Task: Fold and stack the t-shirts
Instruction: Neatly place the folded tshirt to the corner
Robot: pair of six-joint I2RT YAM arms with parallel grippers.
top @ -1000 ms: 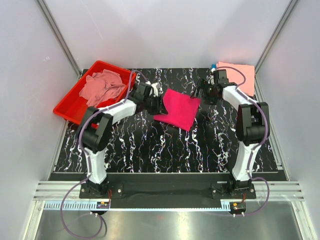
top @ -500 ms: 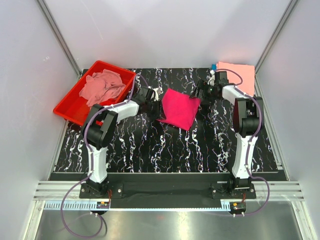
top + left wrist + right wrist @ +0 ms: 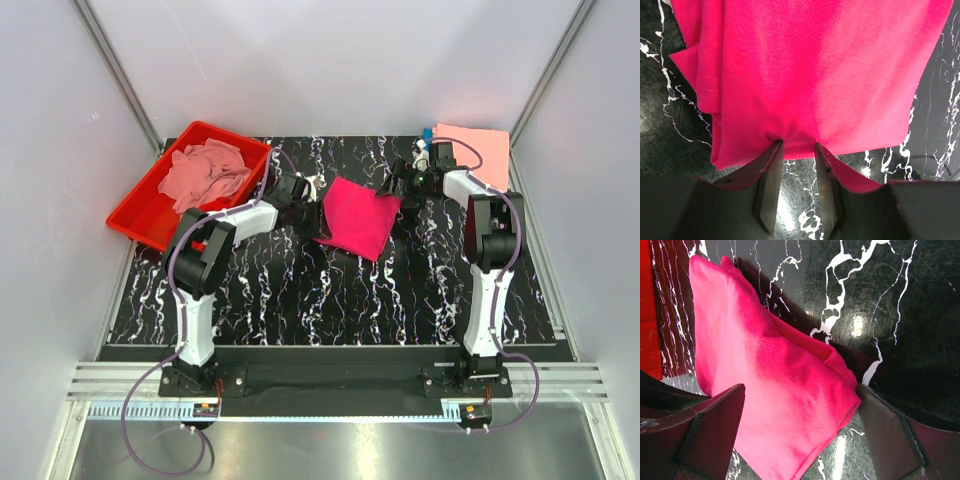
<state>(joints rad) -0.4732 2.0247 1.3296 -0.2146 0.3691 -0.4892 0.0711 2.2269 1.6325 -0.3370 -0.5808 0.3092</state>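
A hot pink t-shirt (image 3: 357, 216) lies folded in a rough square on the marbled black table, at the middle back. My left gripper (image 3: 313, 207) is at its left edge. In the left wrist view the gripper (image 3: 797, 146) is partly open at the hem of the pink shirt (image 3: 815, 65), with a gap between the tips. My right gripper (image 3: 400, 190) is at the shirt's right corner. In the right wrist view it (image 3: 801, 390) is wide open, with the folded corner of the shirt (image 3: 765, 370) between its fingers. A salmon-peach t-shirt (image 3: 478, 150) lies folded at the back right.
A red plastic tray (image 3: 135, 215) stands at the back left and holds crumpled dusty pink t-shirts (image 3: 205, 172). Grey walls enclose the table on three sides. Both arm bases sit at the near edge.
The right gripper has moved in around the pink shirt's right corner. The left arm's elbow has swung in closer. The shirt has hardly shifted.
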